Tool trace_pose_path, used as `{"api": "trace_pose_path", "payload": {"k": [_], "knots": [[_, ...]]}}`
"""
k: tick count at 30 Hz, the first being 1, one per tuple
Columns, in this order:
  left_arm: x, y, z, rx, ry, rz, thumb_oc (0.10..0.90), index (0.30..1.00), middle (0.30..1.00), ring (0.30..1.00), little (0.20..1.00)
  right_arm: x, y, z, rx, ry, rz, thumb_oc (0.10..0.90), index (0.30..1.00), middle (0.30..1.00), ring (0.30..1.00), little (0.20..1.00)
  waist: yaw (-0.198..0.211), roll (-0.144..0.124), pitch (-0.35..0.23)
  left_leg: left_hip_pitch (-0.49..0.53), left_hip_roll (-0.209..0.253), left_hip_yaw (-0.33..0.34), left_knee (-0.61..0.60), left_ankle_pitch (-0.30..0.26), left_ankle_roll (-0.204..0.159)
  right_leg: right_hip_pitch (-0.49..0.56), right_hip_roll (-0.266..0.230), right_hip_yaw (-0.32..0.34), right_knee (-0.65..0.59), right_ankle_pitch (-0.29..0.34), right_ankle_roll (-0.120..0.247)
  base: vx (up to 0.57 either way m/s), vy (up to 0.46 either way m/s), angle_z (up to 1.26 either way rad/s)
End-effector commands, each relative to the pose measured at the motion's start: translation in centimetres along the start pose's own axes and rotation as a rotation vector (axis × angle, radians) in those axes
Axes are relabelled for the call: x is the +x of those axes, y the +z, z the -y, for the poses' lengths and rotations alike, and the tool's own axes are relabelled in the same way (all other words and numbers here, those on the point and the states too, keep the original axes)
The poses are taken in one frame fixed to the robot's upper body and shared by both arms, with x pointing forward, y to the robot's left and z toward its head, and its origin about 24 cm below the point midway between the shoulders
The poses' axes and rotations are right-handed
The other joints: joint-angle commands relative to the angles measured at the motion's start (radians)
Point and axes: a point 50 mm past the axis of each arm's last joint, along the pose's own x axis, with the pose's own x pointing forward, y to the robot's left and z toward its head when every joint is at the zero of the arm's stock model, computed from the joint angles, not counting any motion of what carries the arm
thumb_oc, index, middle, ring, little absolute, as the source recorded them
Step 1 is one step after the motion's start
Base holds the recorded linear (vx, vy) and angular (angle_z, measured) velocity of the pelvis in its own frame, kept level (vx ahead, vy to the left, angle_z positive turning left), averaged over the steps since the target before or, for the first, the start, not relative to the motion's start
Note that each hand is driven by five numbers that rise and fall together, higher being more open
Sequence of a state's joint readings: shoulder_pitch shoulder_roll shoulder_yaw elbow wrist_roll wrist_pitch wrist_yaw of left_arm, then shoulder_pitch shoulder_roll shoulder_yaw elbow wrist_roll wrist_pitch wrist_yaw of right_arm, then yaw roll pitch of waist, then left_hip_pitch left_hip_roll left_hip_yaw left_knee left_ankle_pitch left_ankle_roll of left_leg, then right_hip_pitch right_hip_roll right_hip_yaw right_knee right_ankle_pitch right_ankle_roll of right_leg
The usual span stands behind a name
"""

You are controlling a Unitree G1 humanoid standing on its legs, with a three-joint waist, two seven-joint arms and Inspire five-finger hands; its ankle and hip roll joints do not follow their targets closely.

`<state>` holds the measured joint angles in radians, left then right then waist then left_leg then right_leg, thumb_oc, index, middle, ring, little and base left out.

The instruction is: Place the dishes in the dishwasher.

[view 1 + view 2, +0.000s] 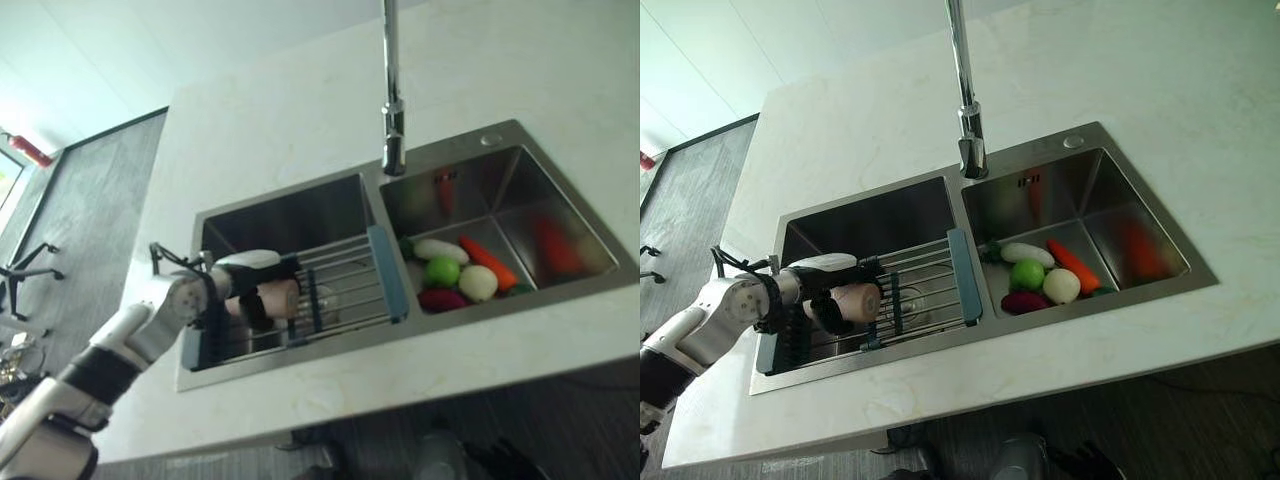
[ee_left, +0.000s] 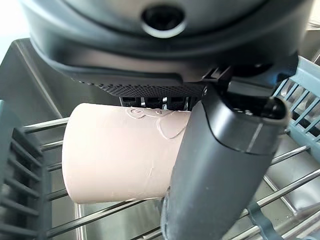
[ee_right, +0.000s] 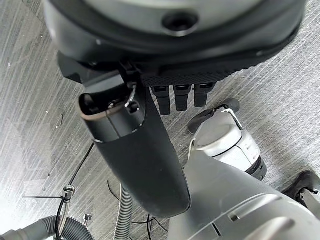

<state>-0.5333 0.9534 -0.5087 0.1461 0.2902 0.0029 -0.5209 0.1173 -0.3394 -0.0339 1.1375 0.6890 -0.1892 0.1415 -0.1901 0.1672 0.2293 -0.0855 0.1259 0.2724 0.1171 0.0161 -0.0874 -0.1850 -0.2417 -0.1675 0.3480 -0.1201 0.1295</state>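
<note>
Your left hand (image 1: 830, 285) is reaching into the left basin of the steel double sink (image 1: 880, 215), and its fingers and thumb are curling round a pale pink cup (image 1: 852, 302). In the left wrist view the cup (image 2: 120, 150) is lying on its side across the bars of the wire drying rack (image 2: 45, 150), with the thumb (image 2: 220, 170) wrapping over one end of it. The rack (image 1: 925, 290) is spanning the front part of the left basin, its blue-grey end pieces sitting against the basin walls. You are holding the cup just above or on those bars; I cannot tell whether it is lifted clear.

The tall chrome faucet (image 1: 965, 90) is standing behind the divider between the two basins. In the right basin a white vegetable (image 1: 1025, 253), a carrot (image 1: 1072, 264), a green apple (image 1: 1027, 274), a pale round fruit (image 1: 1061, 286) and a dark red piece (image 1: 1023, 301) are lying close together near the front wall. The sink is set into a pale marble table (image 1: 890, 120).

Your right hand (image 3: 150, 145) is hanging over the grey floor (image 3: 30, 100), fingers relaxed and gripping nothing, with grey drain hoses (image 3: 60, 230) lying near it.
</note>
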Motion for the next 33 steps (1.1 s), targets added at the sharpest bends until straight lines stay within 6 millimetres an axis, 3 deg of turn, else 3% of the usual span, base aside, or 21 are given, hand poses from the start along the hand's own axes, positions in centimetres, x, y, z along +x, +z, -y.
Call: {"api": "trace_pose_path", "payload": {"k": [1, 7, 13, 16, 21, 27, 30, 32, 33], "knots": [[-0.9, -0.7, -1.9, 0.02, 0.03, -0.032, 0.4, 0.3, 0.3, 0.3, 0.3, -0.2, 1.1, 0.6, -0.017, 0.004, 0.067, 0.8, 0.9, 0.9, 0.9, 0.9, -0.009, -0.03, -0.02, -0.034, 0.02, -0.018, 0.183, -0.192, 0.003, 0.021, -0.008, 0.035, -0.048, -0.001, 0.1, 0.0, 0.0, 0.0], [-1.0, 0.3, -2.8, 0.018, 0.093, 0.046, 0.4, 0.3, 0.3, 0.3, 0.3, -0.2, 1.0, 0.4, -0.015, 0.005, 0.066, 0.8, 0.9, 0.9, 0.9, 0.9, -0.004, -0.035, -0.025, -0.031, 0.025, -0.012, 0.183, -0.192, 0.001, 0.026, -0.011, 0.024, -0.048, -0.002, 0.1, -0.01, -0.003, 0.01], [-2.6, 0.6, -5.6, -0.016, 0.387, 0.096, 0.4, 0.3, 0.3, 0.3, 0.3, -0.1, 0.4, -0.2, -0.004, 0.005, 0.05, 0.8, 0.9, 0.9, 0.9, 0.9, 0.018, -0.055, -0.042, -0.01, 0.041, -0.007, 0.183, -0.197, -0.002, 0.059, -0.018, -0.009, -0.048, -0.016, 0.096, -0.05, -0.022, 0.06], [-5.3, 0.8, -8.5, -0.088, 0.674, 0.175, 0.4, 0.3, 0.3, 0.3, 0.3, 0.0, 0.0, -0.6, 0.005, -0.001, 0.035, 0.8, 0.9, 0.9, 0.9, 0.9, 0.044, -0.064, -0.054, -0.005, 0.047, -0.017, 0.183, -0.195, -0.004, 0.081, -0.019, -0.035, -0.048, -0.026, 0.09, -0.06, -0.05, 0.1], [-9.8, 0.8, -10.5, -0.163, 1.005, 0.286, 0.4, 0.3, 0.3, 0.3, 0.3, 0.1, -0.6, -1.3, -0.002, 0.0, 0.008, 0.8, 0.9, 0.9, 0.9, 0.9, 0.093, -0.075, -0.075, -0.005, 0.043, -0.056, 0.183, -0.197, -0.003, 0.106, -0.005, -0.064, -0.048, -0.049, 0.071, -0.04, -0.094, 0.13], [-13.6, -0.8, -11.0, -0.019, 1.265, 0.146, 0.4, 0.3, 0.3, 0.3, 0.3, 0.3, -0.5, -1.6, -0.083, 0.035, -0.018, 0.8, 0.9, 0.9, 0.9, 0.9, 0.146, -0.069, -0.094, -0.009, 0.031, -0.119, 0.183, -0.187, -0.006, 0.123, 0.031, -0.09, -0.048, -0.082, 0.034, -0.03, -0.171, 0.2], [-15.8, -2.5, -10.8, -0.013, 1.33, 0.039, 0.4, 0.3, 0.3, 0.3, 0.3, 0.4, -0.2, -1.0, -0.143, 0.046, -0.041, 0.8, 0.9, 0.9, 0.9, 0.9, 0.195, -0.047, -0.088, -0.051, 0.054, -0.141, 0.183, -0.146, -0.037, 0.153, 0.048, -0.141, -0.048, -0.113, 0.016, -0.07, -0.206, 0.39], [-17.1, -3.6, -10.3, -0.031, 1.379, -0.022, 0.4, 0.3, 0.3, 0.3, 0.3, 0.3, -0.2, -0.8, -0.162, 0.057, -0.033, 0.8, 0.9, 0.9, 0.9, 0.9, 0.212, -0.024, -0.078, -0.139, 0.1, -0.105, 0.183, -0.075, -0.076, 0.169, 0.046, -0.203, -0.048, -0.129, 0.015, -0.26, -0.182, 1.31], [-17.7, -4.9, -9.2, -0.076, 1.411, -0.054, 0.4, 0.3, 0.3, 0.3, 0.3, 0.3, 0.1, -0.5, -0.14, 0.021, -0.016, 0.8, 0.9, 0.9, 0.9, 0.9, 0.211, -0.013, -0.064, -0.157, 0.132, -0.03, 0.183, -0.046, -0.084, 0.179, 0.025, -0.268, -0.048, -0.123, 0.018, -0.29, -0.128, 2.3]]}}
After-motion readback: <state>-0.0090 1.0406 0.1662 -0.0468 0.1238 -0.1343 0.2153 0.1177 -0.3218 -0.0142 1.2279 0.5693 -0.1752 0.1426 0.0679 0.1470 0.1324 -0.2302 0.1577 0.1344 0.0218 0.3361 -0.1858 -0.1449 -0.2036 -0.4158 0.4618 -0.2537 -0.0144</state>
